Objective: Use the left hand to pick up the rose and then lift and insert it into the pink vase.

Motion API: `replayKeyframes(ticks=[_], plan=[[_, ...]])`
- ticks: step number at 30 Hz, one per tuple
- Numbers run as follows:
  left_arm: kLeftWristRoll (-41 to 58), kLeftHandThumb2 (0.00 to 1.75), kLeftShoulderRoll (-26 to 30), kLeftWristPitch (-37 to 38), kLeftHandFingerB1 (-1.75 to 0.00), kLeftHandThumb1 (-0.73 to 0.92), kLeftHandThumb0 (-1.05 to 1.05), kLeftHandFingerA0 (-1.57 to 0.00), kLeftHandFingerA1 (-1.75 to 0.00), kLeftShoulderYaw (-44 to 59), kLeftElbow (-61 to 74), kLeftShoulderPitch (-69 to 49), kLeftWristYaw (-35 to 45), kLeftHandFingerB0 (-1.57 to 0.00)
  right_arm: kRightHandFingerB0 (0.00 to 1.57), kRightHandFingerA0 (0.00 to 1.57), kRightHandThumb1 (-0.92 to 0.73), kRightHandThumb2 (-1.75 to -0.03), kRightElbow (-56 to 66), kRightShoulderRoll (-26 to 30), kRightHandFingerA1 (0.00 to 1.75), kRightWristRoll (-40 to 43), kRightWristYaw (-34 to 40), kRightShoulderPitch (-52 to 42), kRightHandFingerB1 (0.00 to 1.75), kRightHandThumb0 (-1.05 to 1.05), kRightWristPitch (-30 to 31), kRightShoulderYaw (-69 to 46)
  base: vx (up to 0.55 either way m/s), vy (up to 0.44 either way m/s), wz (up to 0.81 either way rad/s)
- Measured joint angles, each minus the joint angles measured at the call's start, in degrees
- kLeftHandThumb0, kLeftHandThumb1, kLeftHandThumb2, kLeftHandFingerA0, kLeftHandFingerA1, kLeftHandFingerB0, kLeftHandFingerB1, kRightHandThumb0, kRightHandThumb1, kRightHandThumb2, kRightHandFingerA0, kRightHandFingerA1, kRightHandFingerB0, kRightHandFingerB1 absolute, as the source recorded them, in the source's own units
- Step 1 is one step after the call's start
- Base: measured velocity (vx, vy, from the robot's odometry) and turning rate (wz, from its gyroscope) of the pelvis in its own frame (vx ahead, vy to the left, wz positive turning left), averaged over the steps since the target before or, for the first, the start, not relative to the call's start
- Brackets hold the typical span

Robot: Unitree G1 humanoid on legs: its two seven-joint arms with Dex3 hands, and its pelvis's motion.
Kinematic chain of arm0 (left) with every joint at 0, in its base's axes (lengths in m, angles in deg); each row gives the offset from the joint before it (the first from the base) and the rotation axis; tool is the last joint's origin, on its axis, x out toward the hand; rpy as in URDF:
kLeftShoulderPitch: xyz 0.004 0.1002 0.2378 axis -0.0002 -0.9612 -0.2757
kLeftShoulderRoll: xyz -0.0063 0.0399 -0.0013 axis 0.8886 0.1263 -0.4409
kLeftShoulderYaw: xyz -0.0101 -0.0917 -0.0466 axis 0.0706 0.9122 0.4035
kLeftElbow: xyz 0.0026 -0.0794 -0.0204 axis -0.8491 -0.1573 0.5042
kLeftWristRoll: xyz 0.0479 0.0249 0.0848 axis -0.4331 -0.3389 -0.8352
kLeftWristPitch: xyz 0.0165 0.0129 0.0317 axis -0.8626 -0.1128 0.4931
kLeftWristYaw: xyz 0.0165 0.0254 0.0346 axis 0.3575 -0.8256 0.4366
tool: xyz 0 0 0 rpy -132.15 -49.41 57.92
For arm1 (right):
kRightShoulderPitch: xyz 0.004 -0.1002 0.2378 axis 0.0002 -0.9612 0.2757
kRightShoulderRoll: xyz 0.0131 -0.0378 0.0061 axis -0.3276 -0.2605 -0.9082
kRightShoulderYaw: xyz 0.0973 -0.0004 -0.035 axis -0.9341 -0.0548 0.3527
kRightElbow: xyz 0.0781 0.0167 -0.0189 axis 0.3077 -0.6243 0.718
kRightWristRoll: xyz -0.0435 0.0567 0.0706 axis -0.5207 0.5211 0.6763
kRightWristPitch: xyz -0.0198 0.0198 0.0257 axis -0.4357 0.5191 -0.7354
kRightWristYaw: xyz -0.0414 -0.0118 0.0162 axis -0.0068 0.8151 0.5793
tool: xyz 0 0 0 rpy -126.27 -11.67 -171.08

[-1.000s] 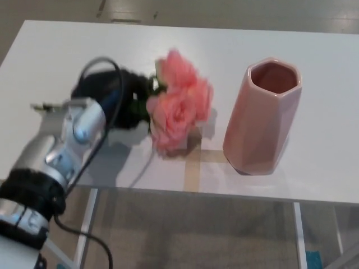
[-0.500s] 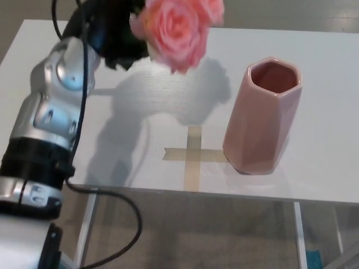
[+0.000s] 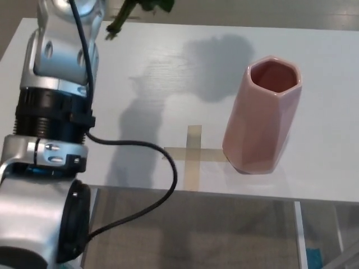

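Observation:
The pink vase (image 3: 261,117) stands upright on the white table (image 3: 140,84), right of centre, with its mouth open and empty. Of the rose, only a green stem end and some leaves (image 3: 120,21) show at the top edge, hanging in the air well left of the vase. The blossoms are cut off above the picture. My left forearm (image 3: 59,84) rises along the left side, and its hand is out of the picture at the top. The rose's shadow falls on the table just left of the vase's mouth. My right hand does not show.
A cross of beige tape (image 3: 192,154) lies on the table left of the vase's foot. A black cable (image 3: 134,168) loops from my left arm past the table's front edge. Table legs and floor show below.
My left arm has kept lifting the rose. The blossoms and the black hand, in view half a second ago, have gone up out of the picture. The vase has not moved.

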Motion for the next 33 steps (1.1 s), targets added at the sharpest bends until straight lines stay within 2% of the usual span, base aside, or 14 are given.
replayKeyframes(ticks=[3,14,22,33], plan=[[1.76,0.7,-1.39,-2.68,-0.87,0.8,-0.19,-0.96,-1.35,1.29,1.54,0.89,0.34,-0.85,0.57,0.7,-0.66,-0.58,0.01,0.06,0.5,-0.06,-0.03,0.36,0.43,-0.29,0.0,0.05,0.0,0.0,0.0],[9.43,0.66,-8.28,-13.0,-0.85,0.81,-0.18,-1.0,-1.39,7.76,7.12,3.56,0.38,-0.85,0.56,0.7,-0.66,-0.59,0.03,0.57,0.49,-0.22,-0.06,0.55,0.43,-0.29,0.02,0.14,0.0,0.0,0.0],[15.17,0.66,-13.16,-21.24,-0.84,0.81,-0.17,-1.0,-1.44,10.68,8.45,10.81,-1.68,-0.85,0.56,0.69,-0.66,-0.59,-0.01,0.97,0.49,-0.2,-0.06,0.19,0.43,-0.29,0.45,0.09,0.0,0.0,0.0],[19.55,0.7,-14.87,-24.24,-0.87,0.79,-0.16,-1.0,-1.43,8.63,8.58,13.79,-3.51,-0.85,0.56,0.69,-0.66,-0.59,-0.1,0.99,0.49,-0.14,-0.1,-0.13,0.43,-0.29,0.66,0.12,0.0,0.0,0.0]])
